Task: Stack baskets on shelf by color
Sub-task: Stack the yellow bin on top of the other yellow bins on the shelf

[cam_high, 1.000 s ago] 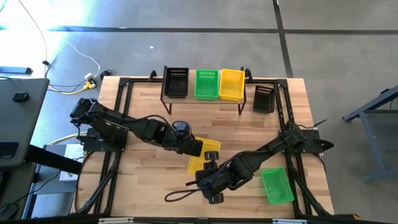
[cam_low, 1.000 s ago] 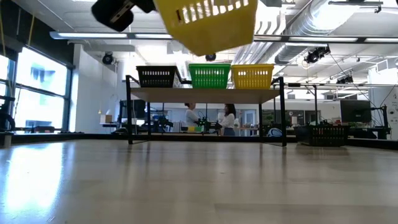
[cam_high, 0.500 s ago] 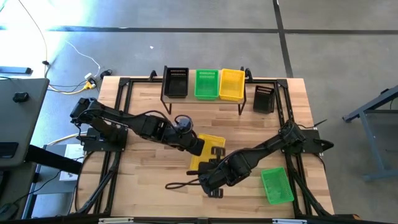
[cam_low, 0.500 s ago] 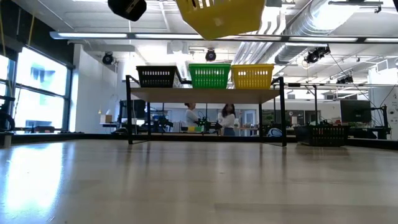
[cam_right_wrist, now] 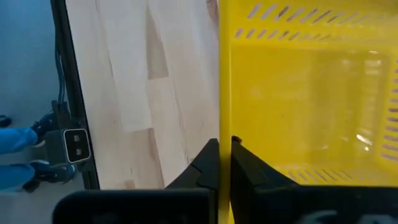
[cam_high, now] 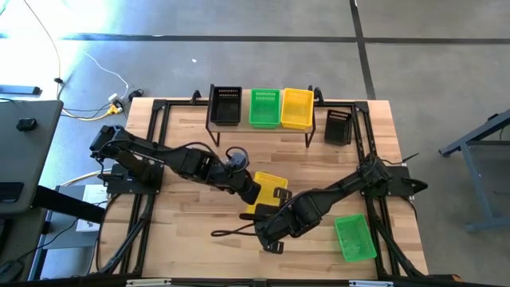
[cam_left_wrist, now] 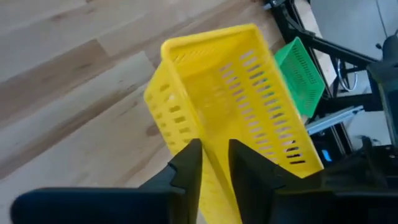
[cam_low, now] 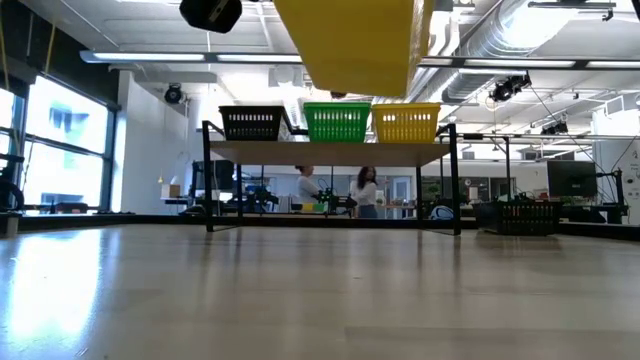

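High view shows both arms meeting over the middle of the wooden table (cam_high: 183,223). Between them is a yellow basket (cam_high: 267,191), and it is up in the air, not on the table. The low view shows the same yellow basket (cam_low: 355,42) hanging high above the table top.

The left gripper (cam_high: 253,191) is letting go of one wall of this basket. In the left wrist view, its two dark fingers (cam_left_wrist: 186,168) are slightly apart with the yellow wall between them. The right gripper (cam_high: 275,217) pinches another side of the basket. In the right wrist view, its fingers (cam_right_wrist: 208,165) are squeezed almost together on the thin yellow edge. So only the right gripper now holds the basket.

The shelf (cam_high: 259,130) stands at the far side of the table. On top of it sit three baskets in a row, touching or nearly touching: a black basket (cam_high: 225,105), then a green basket (cam_high: 264,108), then another yellow one (cam_high: 297,108).

A second black basket (cam_high: 338,127) sits on the table just beside the shelf, on the right arm's side. A second green basket (cam_high: 355,237) lies on the table near the front edge, close to the right arm. A black cable (cam_high: 231,233) curls above the table near the right gripper.

Far behind the table, in the low view, two people (cam_low: 335,190) stand in the room.
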{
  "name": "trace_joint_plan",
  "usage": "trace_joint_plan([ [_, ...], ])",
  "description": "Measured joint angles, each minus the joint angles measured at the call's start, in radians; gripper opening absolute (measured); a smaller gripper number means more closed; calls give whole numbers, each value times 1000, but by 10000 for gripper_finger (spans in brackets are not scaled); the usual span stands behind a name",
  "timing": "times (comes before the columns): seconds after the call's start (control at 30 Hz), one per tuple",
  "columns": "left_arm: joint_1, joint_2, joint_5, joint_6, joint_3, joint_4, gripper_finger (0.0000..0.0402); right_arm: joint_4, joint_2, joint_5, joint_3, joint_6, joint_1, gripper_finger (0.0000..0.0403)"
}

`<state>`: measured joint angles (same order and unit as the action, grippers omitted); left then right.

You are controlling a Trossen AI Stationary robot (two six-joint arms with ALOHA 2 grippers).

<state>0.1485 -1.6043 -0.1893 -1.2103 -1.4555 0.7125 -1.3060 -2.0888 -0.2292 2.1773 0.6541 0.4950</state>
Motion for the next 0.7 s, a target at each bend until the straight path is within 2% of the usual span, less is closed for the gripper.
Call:
trace_joint_plan([
  [0.1,-8,0,-20,31,0,0,92,0,0,22,0,14,0,1],
  [0.27,-55,0,64,155,0,-2,119,-7,0,45,0,58,0,1],
  [0.43,-96,9,151,283,0,5,121,-51,0,50,0,72,0,0],
  [0.7,-136,48,152,434,-1,52,120,-106,0,23,0,45,7,0],
])
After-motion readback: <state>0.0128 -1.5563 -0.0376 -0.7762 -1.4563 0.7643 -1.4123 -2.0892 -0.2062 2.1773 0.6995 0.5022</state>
